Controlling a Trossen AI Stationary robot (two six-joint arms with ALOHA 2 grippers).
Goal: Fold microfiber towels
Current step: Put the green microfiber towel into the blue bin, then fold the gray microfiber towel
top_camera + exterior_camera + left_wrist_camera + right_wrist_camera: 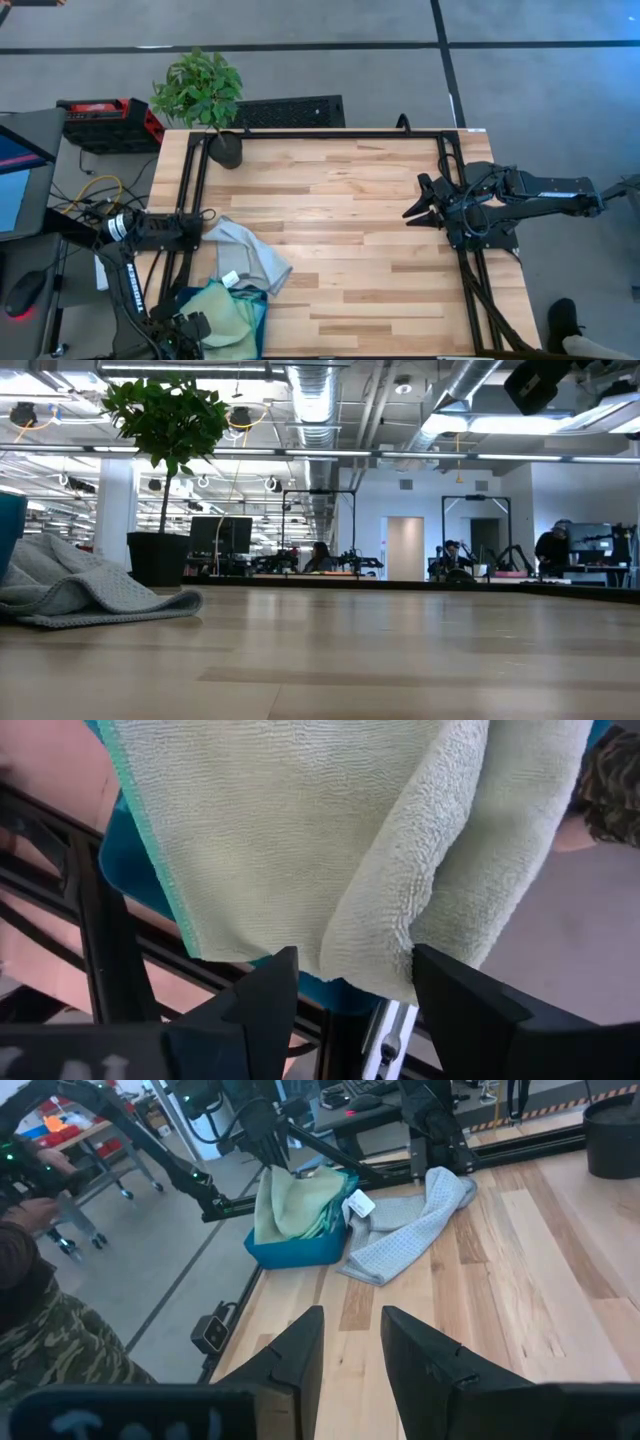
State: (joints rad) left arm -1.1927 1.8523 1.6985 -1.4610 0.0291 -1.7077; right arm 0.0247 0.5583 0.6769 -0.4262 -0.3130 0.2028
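A light green towel (pixel 222 312) lies bunched in the dark teal bin (pixel 300 1252) at the table's near left corner, and one fold (pixel 400 870) hangs over the bin's rim. My left gripper (pixel 352 982) is open at that rim, with the hanging fold's lower end between its fingers. It also shows in the right wrist view (pixel 270 1142), above the bin. A pale grey towel (pixel 250 255) lies crumpled on the table just beyond the bin, with a white tag (pixel 360 1203) on it. My right gripper (pixel 415 208) is open and empty over the table's right half. My left gripper's open fingers stand on either side of the lower end of the green towel's hanging fold (pixel 385 975). The fold is several layers thick. I cannot tell whether either finger touches it.
A potted plant (pixel 222 145) stands at the table's far left corner. Black frame rails run along the left (pixel 190 200) and right (pixel 465 270) sides. Bare wood (pixel 340 240) lies between the arms. A person (pixel 40 1330) stands beyond the table's near edge.
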